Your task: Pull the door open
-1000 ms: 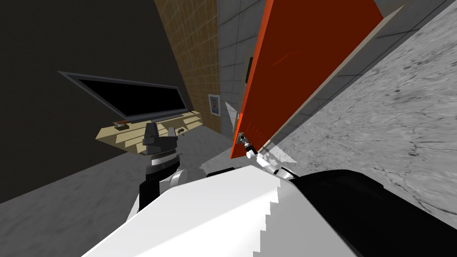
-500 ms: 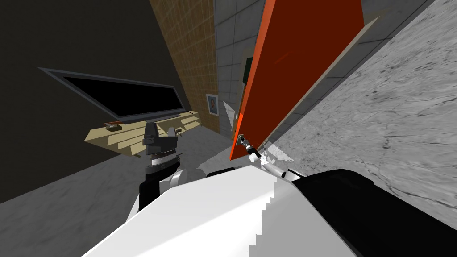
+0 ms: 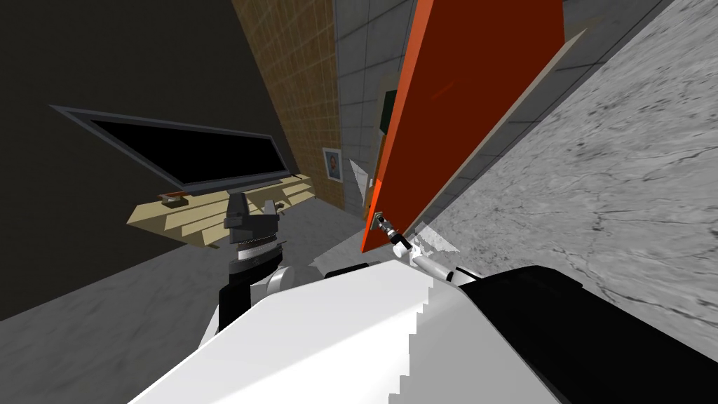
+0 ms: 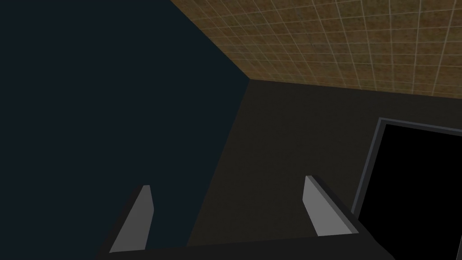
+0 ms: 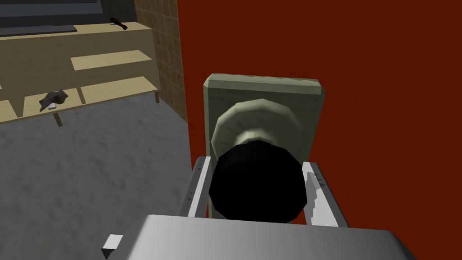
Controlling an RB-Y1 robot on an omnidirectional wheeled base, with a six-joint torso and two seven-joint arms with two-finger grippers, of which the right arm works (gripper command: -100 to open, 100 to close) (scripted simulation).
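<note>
Door [image 3: 477, 105] swung slightly wider — right gripper [image 5: 256, 166] clamps knob [image 5: 256, 192], left gripper [image 4: 225, 183] spread empty. Knob may slip if pull leaves arc.

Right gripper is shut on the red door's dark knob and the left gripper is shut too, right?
No: the left gripper is open, fingers wide apart in the left wrist view. The right gripper is shut on the dark knob of the red door.

Head camera looks steeply down on the door [image 3: 477, 91]; right wrist camera faces that door's knob [image 5: 256, 183] up close.
</note>
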